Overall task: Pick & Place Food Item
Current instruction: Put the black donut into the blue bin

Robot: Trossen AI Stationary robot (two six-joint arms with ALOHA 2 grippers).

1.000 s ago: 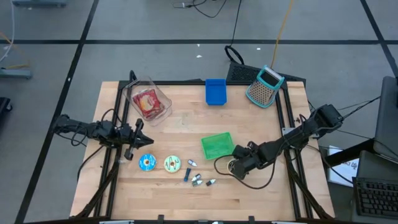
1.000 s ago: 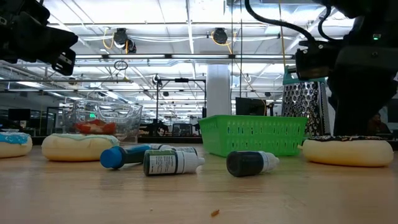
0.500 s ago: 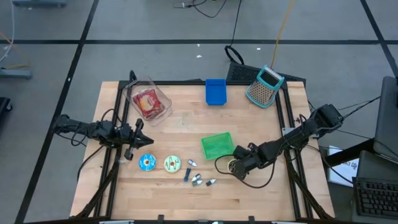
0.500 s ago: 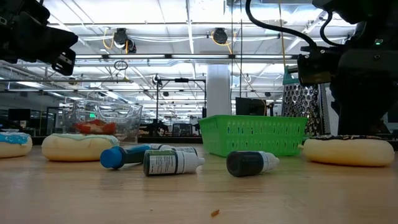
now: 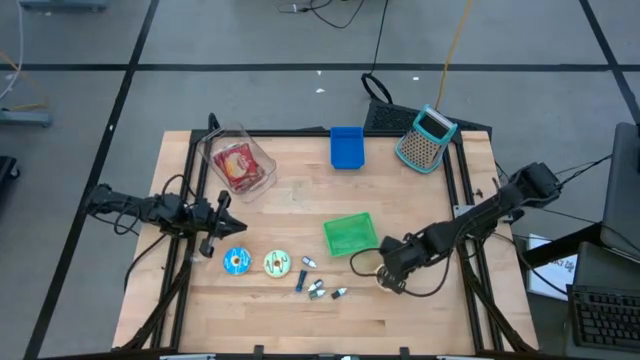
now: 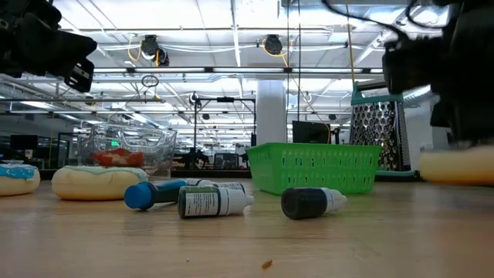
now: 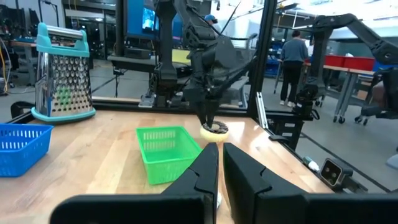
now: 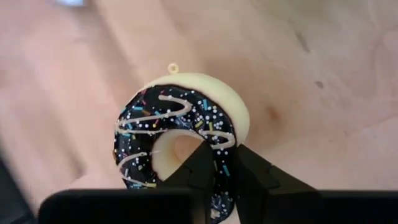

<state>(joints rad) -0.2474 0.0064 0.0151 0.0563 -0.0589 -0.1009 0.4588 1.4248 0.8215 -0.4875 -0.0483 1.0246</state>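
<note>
A doughnut with black icing and sprinkles [image 8: 180, 140] hangs in my right gripper [image 8: 224, 171], which is shut on it just right of the green basket [image 5: 349, 234]. In the low view the doughnut [image 6: 461, 165] shows at the right edge, and in the left wrist view [image 7: 214, 129] it hangs under the right arm. My left gripper [image 7: 219, 167] stays shut and level at the table's left side [image 5: 222, 214], touching nothing. My right gripper pinches the doughnut's ring [image 8: 221, 163] between its two fingers, one finger in the hole and the other on the outer rim. The fingers come from above, slanting down. The doughnut is tilted and lifted a little off the table.
A blue-iced doughnut [image 5: 237, 261], a green-iced doughnut [image 5: 277, 263] and several small bottles [image 5: 318, 288] lie near the front. At the back stand a clear container of red food [image 5: 238, 163], a blue basket [image 5: 347, 147] and a grater [image 5: 427, 138].
My right gripper has shut on the black doughnut, tipped and risen a little. The doughnut, which lay flat on the table, is now lifted and tilted. It has shifted toward the right edge of the low view.
</note>
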